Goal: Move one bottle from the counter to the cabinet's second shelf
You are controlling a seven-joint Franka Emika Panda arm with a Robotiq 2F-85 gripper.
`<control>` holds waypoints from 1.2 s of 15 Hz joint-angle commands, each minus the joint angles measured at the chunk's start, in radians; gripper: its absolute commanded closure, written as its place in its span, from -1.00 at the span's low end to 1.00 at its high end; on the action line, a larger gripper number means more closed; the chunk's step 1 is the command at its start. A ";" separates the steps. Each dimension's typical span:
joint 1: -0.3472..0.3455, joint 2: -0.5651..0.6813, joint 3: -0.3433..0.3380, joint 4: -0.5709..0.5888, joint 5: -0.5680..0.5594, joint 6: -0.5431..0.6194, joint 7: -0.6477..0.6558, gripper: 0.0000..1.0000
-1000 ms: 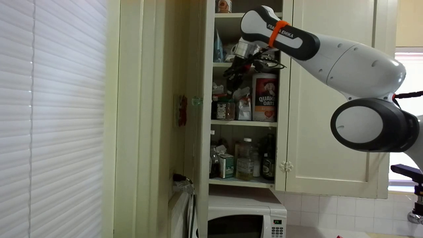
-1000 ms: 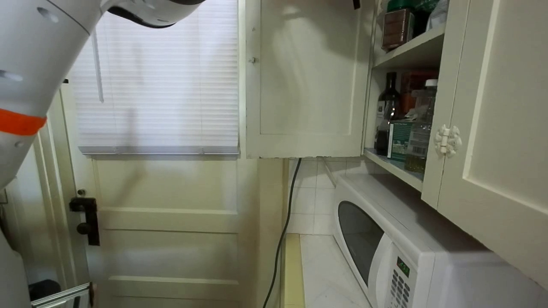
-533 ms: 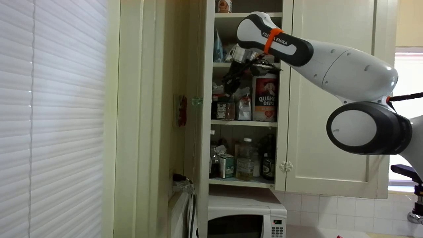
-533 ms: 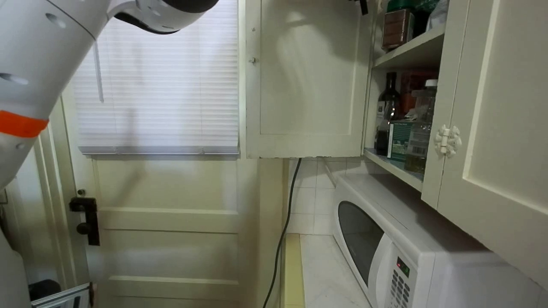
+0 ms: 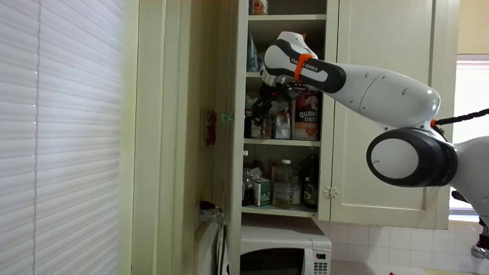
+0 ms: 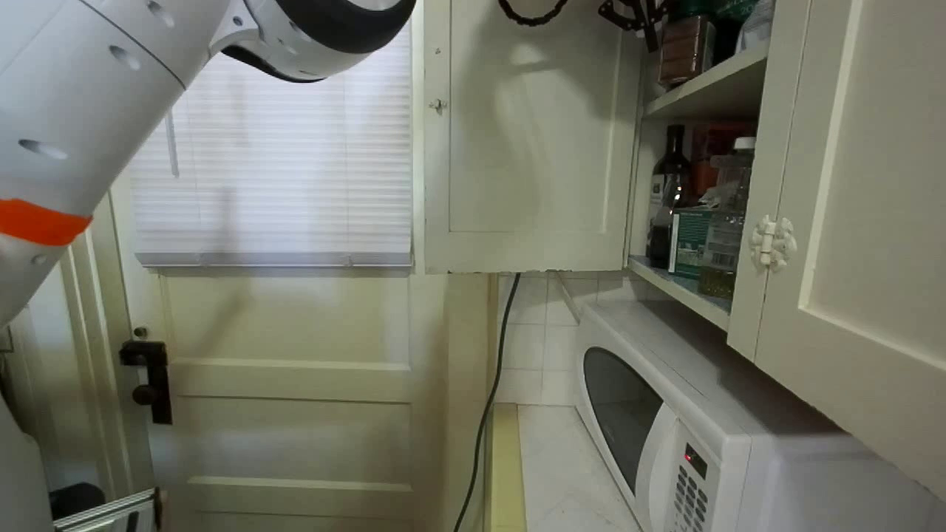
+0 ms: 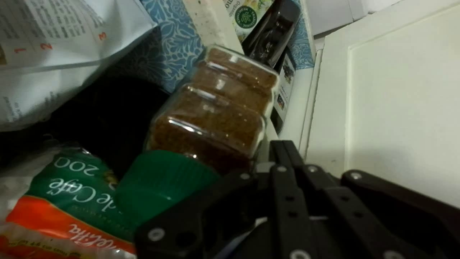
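In an exterior view, a white-capped bottle (image 5: 283,189) stands near the edge of the cabinet's (image 5: 325,152) lowest shelf (image 5: 280,212); I cannot tell if it is the task's. Above, right, a canister (image 5: 306,118) reads "QUAKE", "OATS".

In an exterior view, the counter (image 6: 569,473) lies near, the open cabinet door (image 6: 532,192) far.

In the wrist view, the gripper (image 7: 283,144), jaws closed, stands between a green-lidded jar (image 7: 212,118) and that door; a bag (image 7: 68,208) reads "Café".

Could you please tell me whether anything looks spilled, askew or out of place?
Nothing looks spilled or toppled: the jar and clear bottle stand upright. Perhaps odd for a bottle-moving task: the gripper is shut and empty near the jar.
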 commanded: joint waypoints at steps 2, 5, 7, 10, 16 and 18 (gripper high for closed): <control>0.009 0.017 -0.021 0.000 -0.044 0.014 -0.008 1.00; 0.010 0.017 -0.030 -0.001 -0.063 0.012 -0.010 1.00; 0.010 0.015 -0.038 -0.002 -0.075 0.012 -0.013 1.00; 0.010 0.013 -0.045 -0.006 -0.089 0.010 -0.016 1.00; 0.010 0.021 -0.055 -0.005 -0.107 0.007 -0.024 1.00; 0.009 0.026 -0.059 -0.003 -0.113 0.016 -0.035 1.00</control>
